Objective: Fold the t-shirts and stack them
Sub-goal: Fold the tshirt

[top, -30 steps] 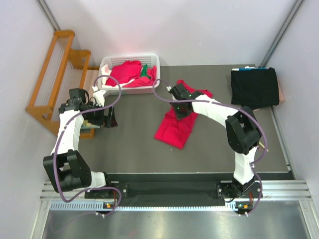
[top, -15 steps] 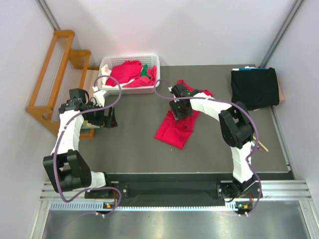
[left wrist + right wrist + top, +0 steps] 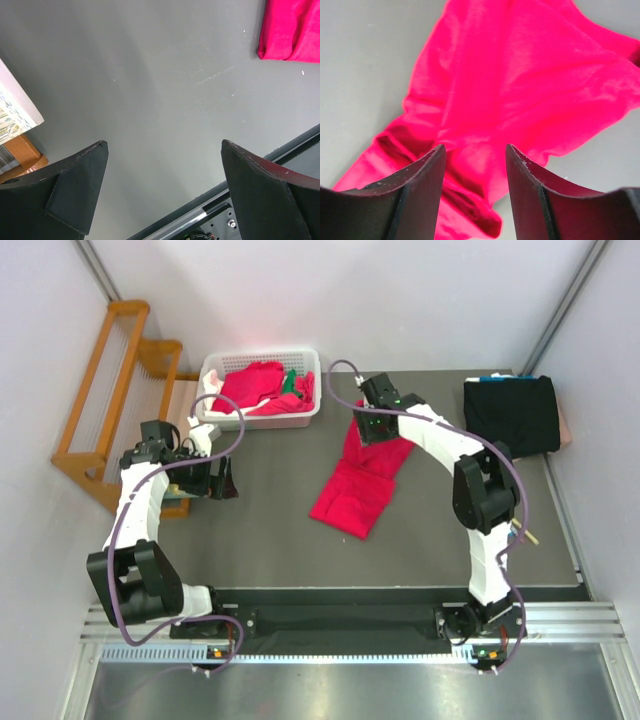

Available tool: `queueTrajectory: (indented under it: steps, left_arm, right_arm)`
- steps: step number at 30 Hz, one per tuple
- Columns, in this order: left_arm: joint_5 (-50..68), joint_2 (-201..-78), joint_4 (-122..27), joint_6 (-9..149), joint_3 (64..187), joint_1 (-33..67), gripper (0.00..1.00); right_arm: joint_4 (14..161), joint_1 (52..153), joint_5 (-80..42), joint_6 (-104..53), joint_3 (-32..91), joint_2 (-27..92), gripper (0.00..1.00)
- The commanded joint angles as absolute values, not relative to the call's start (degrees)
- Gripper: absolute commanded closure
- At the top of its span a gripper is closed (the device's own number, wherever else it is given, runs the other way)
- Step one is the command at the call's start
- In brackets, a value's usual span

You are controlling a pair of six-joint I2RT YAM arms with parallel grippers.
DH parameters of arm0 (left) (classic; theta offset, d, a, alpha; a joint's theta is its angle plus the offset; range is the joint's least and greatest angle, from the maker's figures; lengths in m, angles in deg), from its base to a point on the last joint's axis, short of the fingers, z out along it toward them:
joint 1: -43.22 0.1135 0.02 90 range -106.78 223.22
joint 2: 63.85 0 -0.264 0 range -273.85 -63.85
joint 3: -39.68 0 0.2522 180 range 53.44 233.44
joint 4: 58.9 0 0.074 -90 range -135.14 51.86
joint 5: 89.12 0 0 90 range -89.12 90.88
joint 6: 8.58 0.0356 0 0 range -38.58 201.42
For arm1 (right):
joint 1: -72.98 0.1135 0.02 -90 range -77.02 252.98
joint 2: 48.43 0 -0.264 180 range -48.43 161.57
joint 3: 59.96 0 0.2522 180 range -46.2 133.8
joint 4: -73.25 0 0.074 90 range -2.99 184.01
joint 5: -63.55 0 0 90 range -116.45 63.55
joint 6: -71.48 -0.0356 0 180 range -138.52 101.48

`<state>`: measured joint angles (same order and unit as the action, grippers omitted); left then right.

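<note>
Because the crimson cloth t-shirt [image 3: 352, 490] lies stretched in a long strip on the grey tabletop [image 3: 270, 510], the right fingers [image 3: 374, 428] sit at its far end, probably to draw it flat. The left fingers [image 3: 75, 185] gape wide above bare tabletop, holding nothing. From their own wrist, the right fingers stand half open astride red cloth, visibly clamping none.

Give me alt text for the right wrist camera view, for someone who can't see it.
A crumpled bright red t-shirt lies on the grey table and fills most of the view. The right gripper points down at it from the bottom edge. Its two dark fingers are parted, and red cloth shows in the gap between them.
</note>
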<state>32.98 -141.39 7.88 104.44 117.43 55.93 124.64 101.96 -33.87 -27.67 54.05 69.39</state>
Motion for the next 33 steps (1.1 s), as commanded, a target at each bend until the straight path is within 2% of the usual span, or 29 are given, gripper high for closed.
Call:
queueTrajectory:
  steps: [1, 4, 8, 14, 20, 25, 33]
  left_arm:
    - [34.8, -140.4, 8.0, 105.7, 117.3, 55.9, 0.01]
    - [36.7, -140.8, 8.4, 105.6, 117.4, 55.4, 0.01]
    - [35.4, -142.4, 8.3, 105.5, 117.1, 51.3, 0.01]
    - [29.3, -147.8, 3.7, 101.7, 116.0, 36.1, 0.01]
    - [36.1, -158.9, 3.1, 100.3, 122.2, 34.2, 0.01]
    - [36.7, -163.5, 0.5, 98.0, 124.1, 29.8, 0.01]
    - [36.0, -167.1, -0.7, 95.2, 126.8, 20.7, 0.01]
  right_arm:
    - [123.7, 103.0, -30.1, -29.1, 50.3, 62.8, 0.49]
    - [122.8, 106.9, -28.2, -31.3, 44.1, 58.1, 0.49]
    - [123.1, 113.9, -31.5, -34.0, 35.8, 52.2, 0.49]
    - [121.6, 120.2, -32.0, -42.6, 21.6, 35.8, 0.48]
    - [115.9, 122.7, -30.5, -52.5, 4.7, 26.1, 0.53]
    - [111.2, 124.2, -29.7, -57.1, -0.8, 27.2, 0.55]
    - [107.9, 125.6, -30.1, -57.7, 2.2, 33.8, 0.60]
